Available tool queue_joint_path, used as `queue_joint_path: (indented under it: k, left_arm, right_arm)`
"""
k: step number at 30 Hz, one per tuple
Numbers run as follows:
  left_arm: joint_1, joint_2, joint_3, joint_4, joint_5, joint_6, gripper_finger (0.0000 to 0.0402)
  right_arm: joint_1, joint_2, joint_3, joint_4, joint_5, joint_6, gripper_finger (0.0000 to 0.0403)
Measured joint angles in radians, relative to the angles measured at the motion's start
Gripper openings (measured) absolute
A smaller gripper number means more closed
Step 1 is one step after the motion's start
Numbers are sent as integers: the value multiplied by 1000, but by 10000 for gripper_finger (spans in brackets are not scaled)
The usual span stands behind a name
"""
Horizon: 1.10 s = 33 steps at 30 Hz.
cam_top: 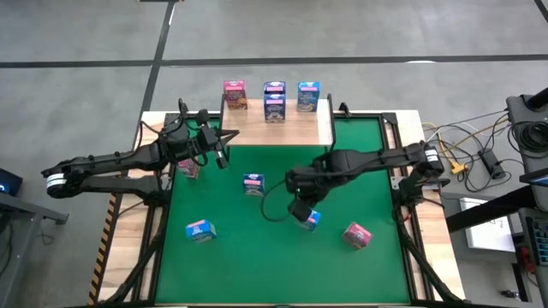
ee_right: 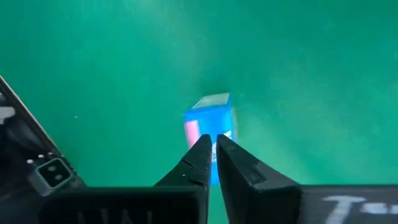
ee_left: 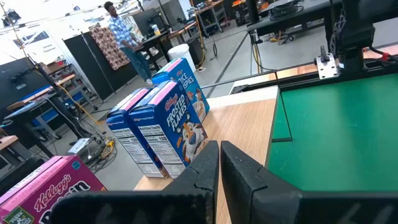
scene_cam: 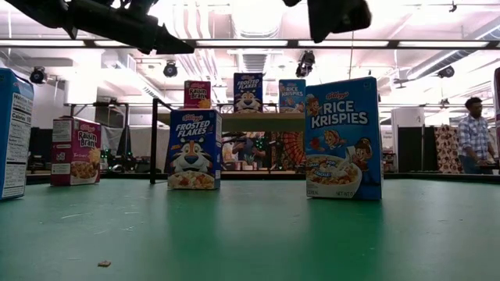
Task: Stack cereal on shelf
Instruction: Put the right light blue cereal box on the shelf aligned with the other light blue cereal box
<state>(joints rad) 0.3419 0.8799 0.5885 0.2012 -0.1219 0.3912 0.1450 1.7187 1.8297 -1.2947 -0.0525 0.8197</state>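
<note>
While hovering clenched above a small blue cereal box (cam_top: 311, 220) on the green mat (cam_top: 377, 171), right gripper (cam_top: 301, 211), left gripper (cam_top: 221, 156) clenched, empty, beside the light-wood shelf (cam_top: 295, 127).

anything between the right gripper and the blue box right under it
Nothing: in the right wrist view the right gripper hangs above the blue box, with only air between.
</note>
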Motion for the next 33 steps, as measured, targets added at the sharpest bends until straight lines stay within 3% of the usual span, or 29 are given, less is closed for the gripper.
queue_joint_path:
  k: [4, 9, 14, 19, 24, 33]
  left_arm:
    - [0, 0, 0, 0, 0, 0, 0]
    - [0, 0, 0, 0, 0, 0, 0]
    - [0, 0, 0, 0, 0, 0, 0]
    - [0, 0, 0, 0, 0, 0, 0]
    - [0, 0, 0, 0, 0, 0, 0]
    - [0, 0, 0, 0, 0, 0, 0]
  right_arm:
    - [44, 0, -1, -1, 23, 69, 53]
    - [84, 9, -1, -3, 74, 105, 130]
    - [101, 32, -2, -10, 104, 87, 207]
    - [105, 78, -3, -14, 106, 24, 256]
    - [110, 137, -3, -32, 103, -25, 274]
    - [111, 197, -4, -124, 101, -65, 257]
